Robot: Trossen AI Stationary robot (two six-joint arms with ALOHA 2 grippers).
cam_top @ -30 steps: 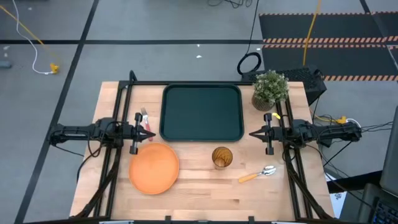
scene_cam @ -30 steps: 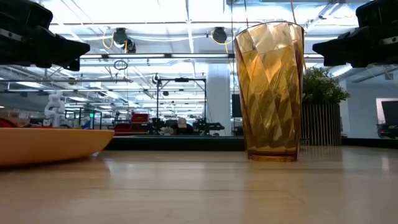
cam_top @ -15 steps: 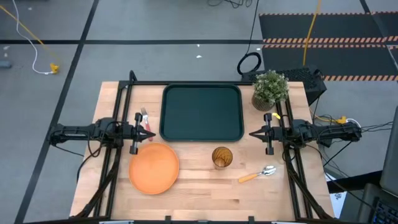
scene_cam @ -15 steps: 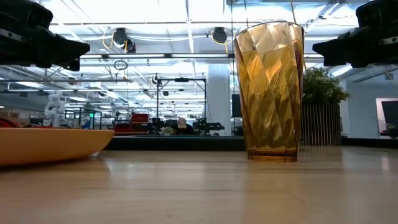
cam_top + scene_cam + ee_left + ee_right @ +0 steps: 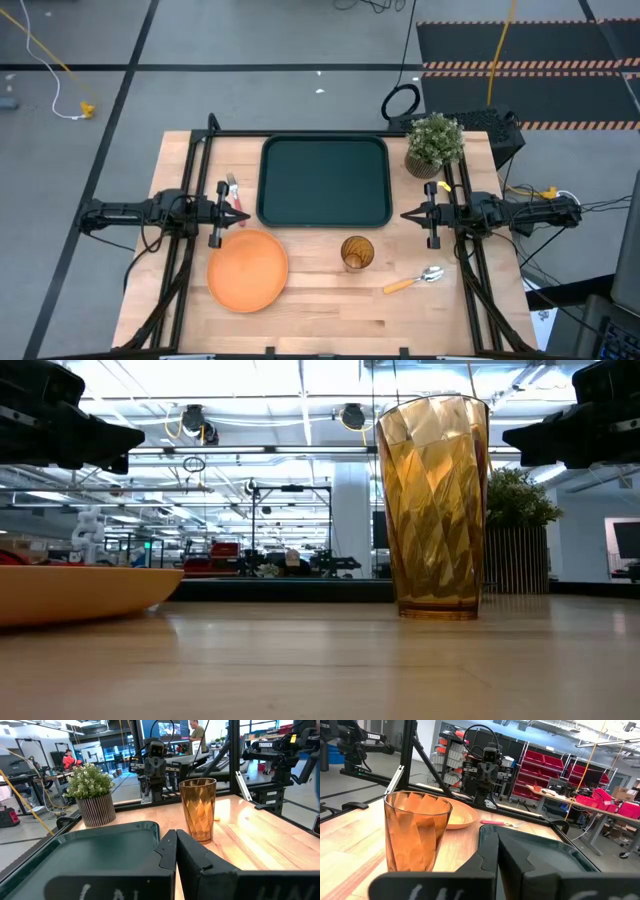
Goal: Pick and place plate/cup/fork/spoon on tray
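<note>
The dark green tray point(image 5: 325, 180) lies at the table's far middle. The orange plate point(image 5: 247, 270) lies flat near the front left. The amber cup point(image 5: 357, 252) stands upright in front of the tray. The spoon point(image 5: 415, 280), with an orange handle, lies to the cup's right. The red-handled fork point(image 5: 233, 193) lies left of the tray, partly under my left arm. My left gripper point(image 5: 244, 217) hovers shut and empty at the tray's left edge. My right gripper point(image 5: 405, 214) hovers shut and empty at the tray's right edge. Both point inward toward the tray.
A potted green plant point(image 5: 433, 143) stands at the table's far right corner, beside the tray. Bare wood lies along the front edge point(image 5: 330, 320). In the low view the cup point(image 5: 432, 510) and the plate point(image 5: 80, 592) stand below the two raised grippers.
</note>
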